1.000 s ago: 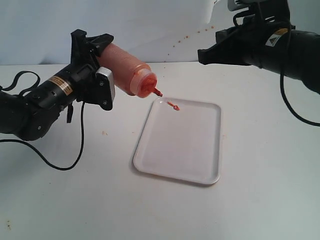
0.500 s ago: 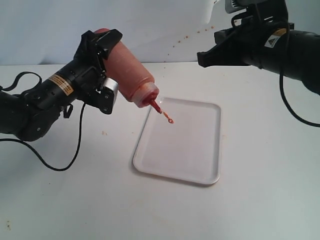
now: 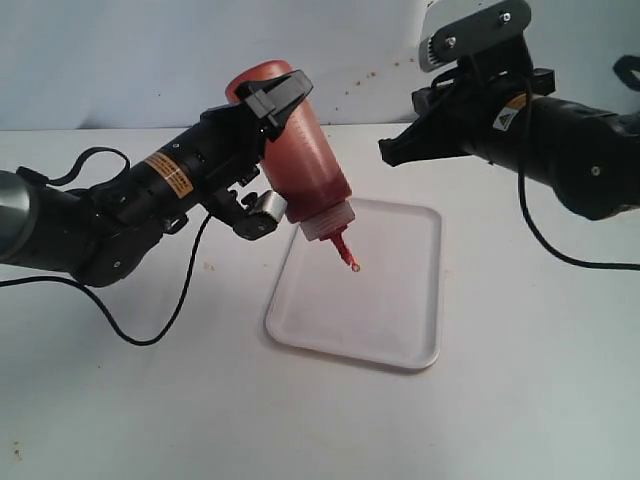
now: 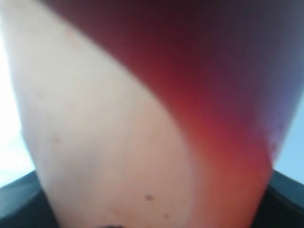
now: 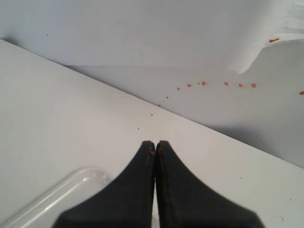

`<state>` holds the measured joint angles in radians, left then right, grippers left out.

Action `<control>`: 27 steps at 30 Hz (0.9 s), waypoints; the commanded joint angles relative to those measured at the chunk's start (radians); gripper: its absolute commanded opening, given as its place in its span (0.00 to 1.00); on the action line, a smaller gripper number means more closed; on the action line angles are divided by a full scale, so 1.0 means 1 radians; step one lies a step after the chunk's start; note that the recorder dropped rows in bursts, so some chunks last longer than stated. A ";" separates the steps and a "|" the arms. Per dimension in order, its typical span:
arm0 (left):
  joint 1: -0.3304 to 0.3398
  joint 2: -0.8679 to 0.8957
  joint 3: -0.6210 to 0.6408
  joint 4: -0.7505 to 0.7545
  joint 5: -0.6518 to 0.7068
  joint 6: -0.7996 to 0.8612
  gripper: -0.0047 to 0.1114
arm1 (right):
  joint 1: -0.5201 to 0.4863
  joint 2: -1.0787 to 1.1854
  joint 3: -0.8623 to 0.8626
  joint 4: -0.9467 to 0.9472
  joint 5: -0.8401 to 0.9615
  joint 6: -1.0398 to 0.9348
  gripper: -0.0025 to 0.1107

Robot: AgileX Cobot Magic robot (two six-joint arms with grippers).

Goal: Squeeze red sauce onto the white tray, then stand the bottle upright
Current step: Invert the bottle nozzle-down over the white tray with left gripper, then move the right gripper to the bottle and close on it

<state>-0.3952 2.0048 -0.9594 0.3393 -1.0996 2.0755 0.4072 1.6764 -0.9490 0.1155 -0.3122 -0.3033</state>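
Observation:
My left gripper (image 3: 268,150) is shut on the bottle (image 3: 300,150), which tilts steeply nozzle-down over the white tray (image 3: 390,310). The red nozzle (image 3: 345,250) with its small tethered cap hangs just above the tray's middle. Red sauce (image 4: 213,85) has pooled toward the nozzle end; the bottle's blurred wall (image 4: 104,142) fills the left wrist view and leaves the fingers showing only at the lower corners. No blob shows on the tray. My right gripper (image 5: 155,145) is shut and empty, held in the air beyond the tray's far edge (image 5: 52,199).
The white table (image 3: 520,400) extends around the tray. Small red specks dot the back wall (image 5: 213,84). A black cable (image 3: 150,335) from the left arm loops over the table at the left.
The left gripper has swung the bottle right and tipped it further, from slanted to nearly nozzle-down over the tray. The right arm has shifted slightly left and lower.

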 commanded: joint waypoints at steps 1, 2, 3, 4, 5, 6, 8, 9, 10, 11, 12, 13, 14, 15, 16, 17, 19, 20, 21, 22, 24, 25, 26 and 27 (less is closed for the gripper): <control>-0.004 -0.014 -0.036 -0.047 -0.055 0.019 0.04 | 0.002 0.030 0.004 -0.005 -0.060 0.002 0.02; -0.004 -0.014 -0.039 -0.047 -0.055 0.019 0.04 | 0.002 0.032 0.004 0.039 -0.060 0.025 0.02; -0.004 -0.014 -0.044 -0.047 -0.055 0.019 0.04 | 0.002 0.032 0.004 0.061 -0.060 0.044 0.02; -0.004 -0.014 -0.051 -0.047 -0.055 0.019 0.04 | 0.000 0.032 0.004 0.068 -0.060 0.059 0.02; -0.004 -0.014 -0.060 -0.047 -0.055 0.019 0.04 | -0.002 0.032 0.004 0.068 -0.057 0.074 0.02; -0.004 -0.014 -0.067 -0.047 -0.055 0.019 0.04 | -0.002 0.032 0.004 0.066 -0.053 0.096 0.02; -0.004 -0.014 -0.081 -0.047 -0.055 0.019 0.04 | -0.002 0.032 0.004 0.026 -0.050 0.156 0.02; -0.004 -0.014 -0.086 -0.041 -0.055 0.019 0.04 | -0.003 0.032 0.004 -0.006 -0.050 0.186 0.02; -0.004 -0.014 -0.090 -0.034 -0.055 0.019 0.04 | -0.003 0.032 0.004 -0.071 -0.050 0.263 0.02; -0.004 -0.014 -0.089 -0.032 -0.055 0.019 0.04 | -0.003 0.032 0.004 -0.093 -0.050 0.290 0.02; -0.004 -0.014 -0.089 -0.030 -0.055 0.019 0.04 | -0.003 0.032 0.004 -0.139 -0.050 0.339 0.02; -0.004 -0.014 -0.089 -0.030 -0.055 0.019 0.04 | -0.008 0.032 0.004 -0.153 -0.050 0.352 0.02; -0.004 -0.014 -0.089 -0.020 -0.055 0.019 0.04 | -0.017 0.032 0.004 -0.206 -0.053 0.391 0.02; -0.004 -0.014 -0.089 -0.016 -0.055 0.019 0.04 | -0.022 0.032 0.004 -0.223 -0.057 0.393 0.02; -0.004 -0.014 -0.089 -0.016 -0.055 0.019 0.04 | -0.027 0.032 0.004 -0.228 -0.069 0.393 0.02; -0.004 -0.014 -0.089 -0.014 -0.055 0.019 0.04 | -0.029 0.032 0.004 -0.228 -0.073 0.384 0.02; -0.004 -0.014 -0.089 -0.014 -0.055 0.019 0.04 | -0.029 0.032 0.004 -0.228 -0.086 0.352 0.04; -0.004 -0.014 -0.089 -0.014 -0.055 0.019 0.04 | -0.029 0.032 0.004 -0.228 -0.086 0.352 0.08; -0.004 -0.014 -0.089 -0.014 -0.055 0.019 0.04 | -0.029 0.032 0.004 -0.228 -0.086 0.352 0.17; -0.004 -0.014 -0.089 -0.014 -0.055 0.019 0.04 | -0.026 0.032 0.004 -0.228 -0.086 0.352 0.27; -0.004 -0.014 -0.089 -0.014 -0.055 0.019 0.04 | -0.018 0.039 0.004 -0.228 -0.094 0.341 0.67; -0.004 -0.014 -0.089 -0.014 -0.055 0.019 0.04 | -0.016 0.045 0.004 -0.230 -0.102 0.323 0.88; -0.004 -0.014 -0.089 -0.014 -0.055 0.019 0.04 | -0.013 0.050 0.004 -0.234 -0.106 0.313 0.96; -0.004 -0.014 -0.089 -0.014 -0.055 0.019 0.04 | -0.011 0.053 0.004 -0.241 -0.110 0.294 0.95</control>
<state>-0.3952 2.0048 -1.0370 0.3422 -1.1074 2.1043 0.3884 1.7214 -0.9490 -0.1045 -0.3969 0.0276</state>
